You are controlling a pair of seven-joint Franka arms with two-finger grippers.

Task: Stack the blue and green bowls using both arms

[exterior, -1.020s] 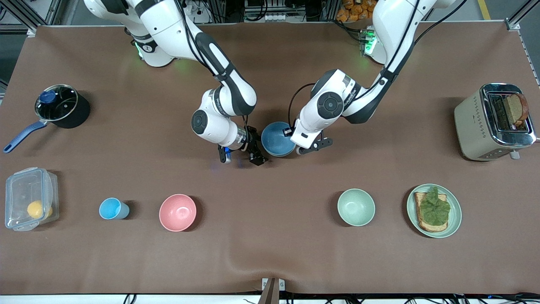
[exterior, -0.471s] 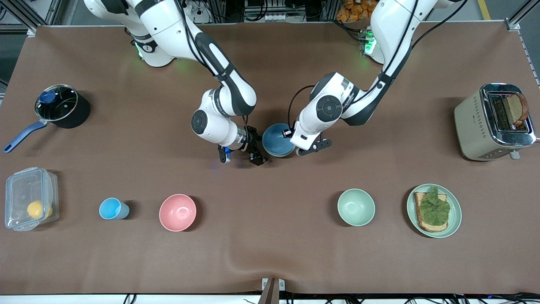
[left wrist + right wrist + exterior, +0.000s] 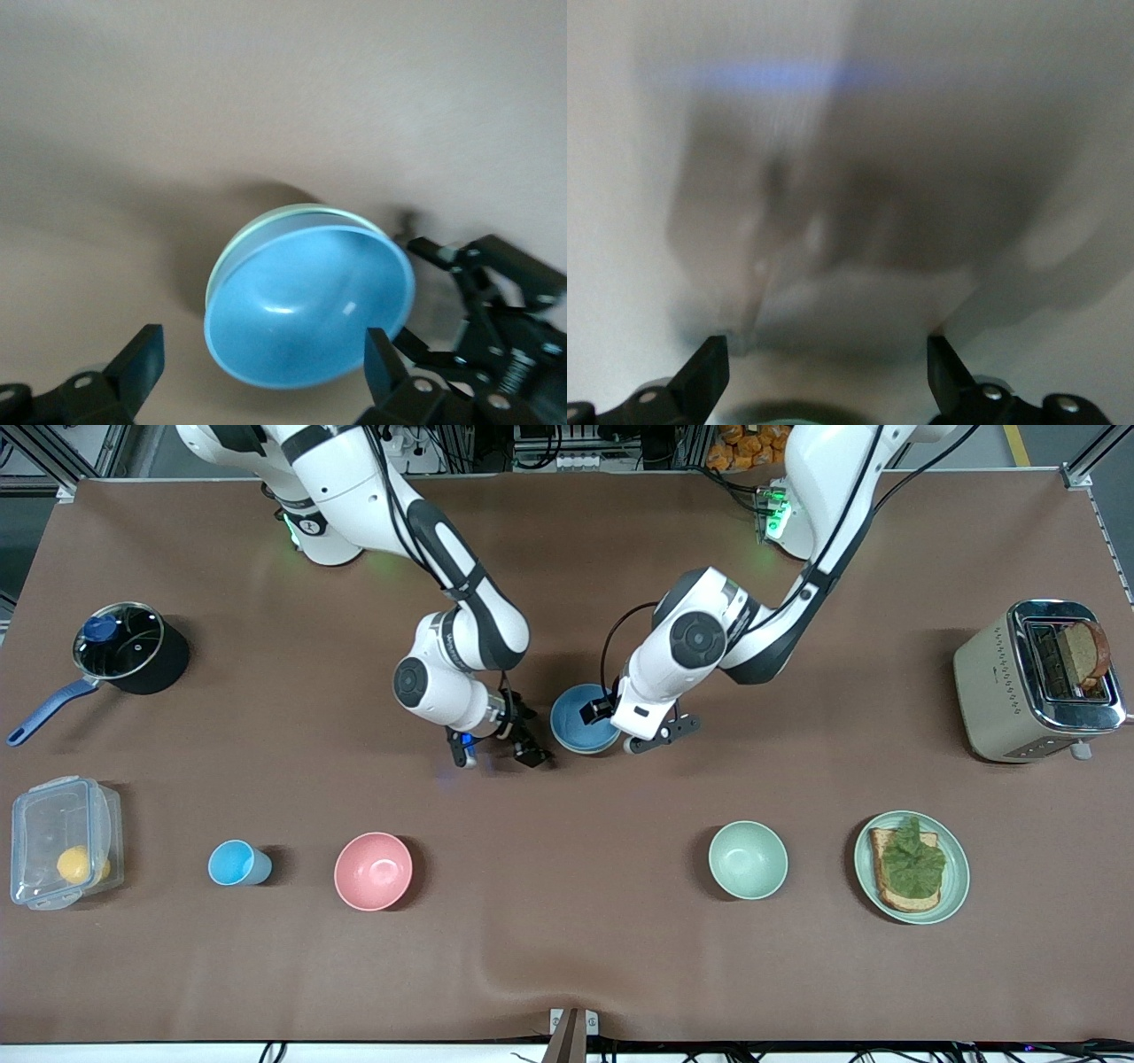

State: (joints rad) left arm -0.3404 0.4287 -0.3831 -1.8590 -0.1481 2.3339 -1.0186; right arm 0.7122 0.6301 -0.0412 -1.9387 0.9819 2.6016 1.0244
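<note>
The blue bowl (image 3: 582,729) sits nested inside the green bowl at the middle of the table. In the left wrist view the blue bowl (image 3: 310,305) fills the middle, and the green bowl's sage rim (image 3: 259,232) shows around its edge. My left gripper (image 3: 627,724) is open and empty, hovering at the bowls' rim on the side toward the left arm's end; it also shows in the left wrist view (image 3: 263,372). My right gripper (image 3: 496,751) is open and empty just beside the bowls, toward the right arm's end. Its own view (image 3: 828,367) shows mostly blurred table.
A mint-green bowl (image 3: 748,859), a plate with toast (image 3: 912,867), a pink bowl (image 3: 373,871), a light-blue cup (image 3: 235,863) and a clear box (image 3: 62,841) line the nearer row. A toaster (image 3: 1036,680) and a pot (image 3: 128,646) stand at the table's ends.
My right gripper has drawn slightly away from the bowls toward the right arm's end. My left gripper has shifted a little at the bowls' rim. The bowls have stayed put.
</note>
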